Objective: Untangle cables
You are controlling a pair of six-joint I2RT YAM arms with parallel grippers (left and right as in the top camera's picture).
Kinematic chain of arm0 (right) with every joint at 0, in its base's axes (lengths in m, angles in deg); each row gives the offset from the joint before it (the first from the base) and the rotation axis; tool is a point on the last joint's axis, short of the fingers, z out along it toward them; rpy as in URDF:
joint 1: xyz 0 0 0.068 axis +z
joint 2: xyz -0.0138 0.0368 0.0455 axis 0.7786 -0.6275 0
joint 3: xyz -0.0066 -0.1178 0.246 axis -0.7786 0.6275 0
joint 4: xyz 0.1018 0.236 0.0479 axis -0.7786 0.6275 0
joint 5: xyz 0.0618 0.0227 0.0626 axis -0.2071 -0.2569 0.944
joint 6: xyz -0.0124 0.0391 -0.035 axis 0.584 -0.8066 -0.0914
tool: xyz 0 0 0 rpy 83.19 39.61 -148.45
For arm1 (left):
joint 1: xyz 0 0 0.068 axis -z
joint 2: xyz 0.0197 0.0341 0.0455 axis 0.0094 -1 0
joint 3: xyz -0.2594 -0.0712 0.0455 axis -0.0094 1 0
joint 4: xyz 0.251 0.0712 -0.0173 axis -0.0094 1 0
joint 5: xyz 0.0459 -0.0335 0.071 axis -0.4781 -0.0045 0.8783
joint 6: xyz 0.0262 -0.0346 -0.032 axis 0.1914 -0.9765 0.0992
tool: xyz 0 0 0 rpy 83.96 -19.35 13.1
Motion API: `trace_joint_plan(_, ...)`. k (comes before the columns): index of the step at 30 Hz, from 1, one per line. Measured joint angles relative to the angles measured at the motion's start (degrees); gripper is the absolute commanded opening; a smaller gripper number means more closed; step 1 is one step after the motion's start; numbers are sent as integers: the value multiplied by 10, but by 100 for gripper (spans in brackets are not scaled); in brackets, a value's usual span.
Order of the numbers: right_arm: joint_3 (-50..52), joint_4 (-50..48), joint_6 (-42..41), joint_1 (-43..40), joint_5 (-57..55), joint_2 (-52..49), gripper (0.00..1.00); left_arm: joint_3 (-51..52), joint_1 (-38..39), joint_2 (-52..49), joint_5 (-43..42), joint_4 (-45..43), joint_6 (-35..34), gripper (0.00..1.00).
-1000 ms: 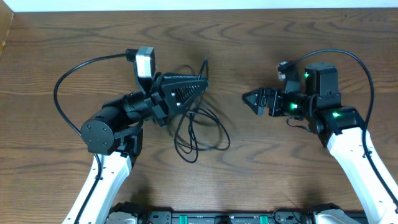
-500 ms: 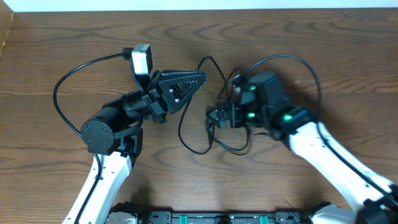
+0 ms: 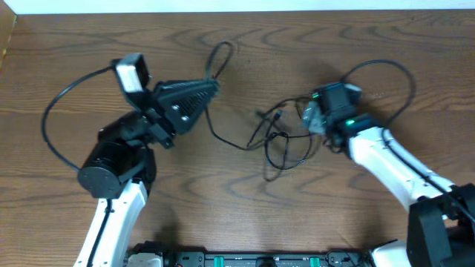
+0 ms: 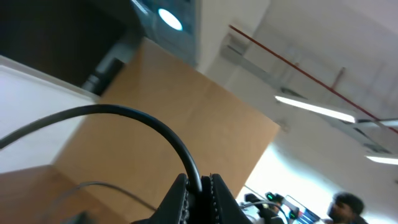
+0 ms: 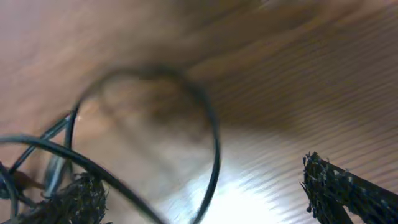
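The cables [image 3: 280,139] are thin black cords lying in loose loops on the wooden table at centre. One strand runs from them left and up to my left gripper [image 3: 214,84], which is shut on it, and a small loop [image 3: 220,54] sticks out past the fingertips. In the left wrist view the black cord [image 4: 155,127] arcs up out of the closed left gripper [image 4: 200,185]. My right gripper [image 3: 308,119] is at the bundle's right edge. In the right wrist view the right gripper [image 5: 208,196] is wide open with a cord loop [image 5: 211,134] passing between its fingers [image 5: 333,186]. I see no white cord.
The thick black arm cables arch over the table at the left [image 3: 56,111] and behind the right arm [image 3: 393,74]. The table's far edge [image 3: 237,10] meets a white wall. The robot base bar [image 3: 260,259] runs along the front edge.
My left gripper has pulled left and back with its cord, stretching a strand out of the bundle. My right gripper has moved right, from the bundle's middle to its right edge.
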Motion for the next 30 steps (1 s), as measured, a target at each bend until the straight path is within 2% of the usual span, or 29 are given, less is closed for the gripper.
trace_joint_plan(5,0,-27,58,-74,58,16,99,0,-55,0,-28,17,-6,8)
trace_joint_plan(8,0,-30,113,-98,166,25,99,0,-72,1,-46,57,-10,8)
trace_joint_plan(13,0,-9,215,-105,428,28,99,0,-76,0,-63,92,-13,8)
trace_joint_plan(16,0,34,269,-97,497,28,99,0,-76,0,-68,92,-13,8)
trace_joint_plan(22,0,141,371,-71,535,28,99,0,-76,0,-70,92,-13,8)
trace_joint_plan(30,0,129,463,-7,515,29,99,0,-76,0,-71,93,-13,8)
